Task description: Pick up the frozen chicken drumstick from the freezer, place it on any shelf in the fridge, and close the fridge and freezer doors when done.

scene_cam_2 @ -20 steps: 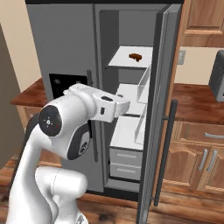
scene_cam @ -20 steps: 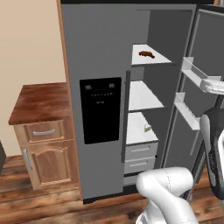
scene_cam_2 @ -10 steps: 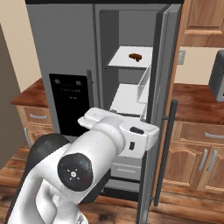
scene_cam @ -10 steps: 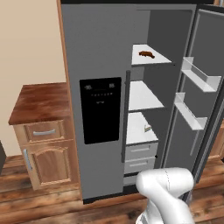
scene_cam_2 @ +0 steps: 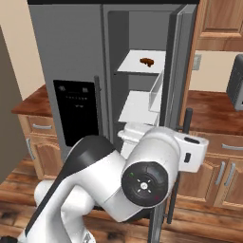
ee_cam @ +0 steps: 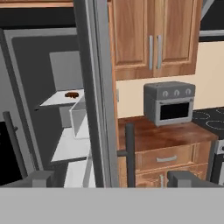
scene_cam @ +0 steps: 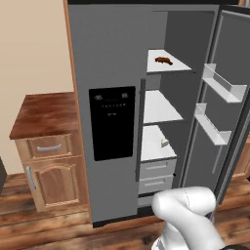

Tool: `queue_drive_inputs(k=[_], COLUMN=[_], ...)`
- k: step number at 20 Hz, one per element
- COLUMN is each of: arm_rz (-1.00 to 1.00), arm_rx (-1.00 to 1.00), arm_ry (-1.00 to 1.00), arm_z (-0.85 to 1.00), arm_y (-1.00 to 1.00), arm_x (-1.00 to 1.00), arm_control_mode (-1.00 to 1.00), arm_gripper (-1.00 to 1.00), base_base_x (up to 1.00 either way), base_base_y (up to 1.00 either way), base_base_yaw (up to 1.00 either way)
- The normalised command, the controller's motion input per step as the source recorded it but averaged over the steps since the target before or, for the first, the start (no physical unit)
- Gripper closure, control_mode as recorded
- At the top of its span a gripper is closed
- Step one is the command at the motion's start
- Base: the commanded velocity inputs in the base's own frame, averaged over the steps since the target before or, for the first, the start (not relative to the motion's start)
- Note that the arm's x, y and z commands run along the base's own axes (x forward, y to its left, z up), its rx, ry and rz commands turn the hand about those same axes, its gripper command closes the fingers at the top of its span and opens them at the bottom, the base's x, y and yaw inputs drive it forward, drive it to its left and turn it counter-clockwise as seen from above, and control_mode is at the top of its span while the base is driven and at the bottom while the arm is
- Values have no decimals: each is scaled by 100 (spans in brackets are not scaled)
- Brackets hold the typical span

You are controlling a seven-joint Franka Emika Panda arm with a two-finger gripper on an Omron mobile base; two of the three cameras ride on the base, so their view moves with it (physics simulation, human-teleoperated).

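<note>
Small reddish-brown frozen chicken drumstick [scene_cam: 163, 60] lying on top white shelf of open grey compartment. Gripper [ee_cam: 111, 179] empty, fingers spread wide, beside open tall grey door [ee_cam: 98, 92]. Probably door-closing step; next, pushing it shut.

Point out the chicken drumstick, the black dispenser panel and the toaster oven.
chicken drumstick [scene_cam: 163, 60]: left base view, middle of its body.
black dispenser panel [scene_cam: 112, 122]: left base view, panel centre.
toaster oven [ee_cam: 170, 103]: hand view, front face.

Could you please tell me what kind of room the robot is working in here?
A home kitchen, rendered: a tall grey side-by-side fridge-freezer with one door open, wooden cabinets above a wood counter, and a grey toaster oven beside a black stovetop.
</note>
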Motion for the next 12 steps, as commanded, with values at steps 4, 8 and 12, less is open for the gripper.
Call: queue_drive_inputs(k=[4, 8, 12], arm_rz=[0, 0, 0], arm_rx=[1, 4, 6], arm_ry=[6, 12, 18], arm_z=[-39, -9, -20], arm_y=[-25, -7, -14], arm_x=[32, 25, 24], arm_control_mode=[-100, -100, -100], arm_gripper=[-100, -100, -100], base_base_x=[0, 0, 0], base_base_y=[0, 0, 0], base_base_yaw=[0, 0, 0])
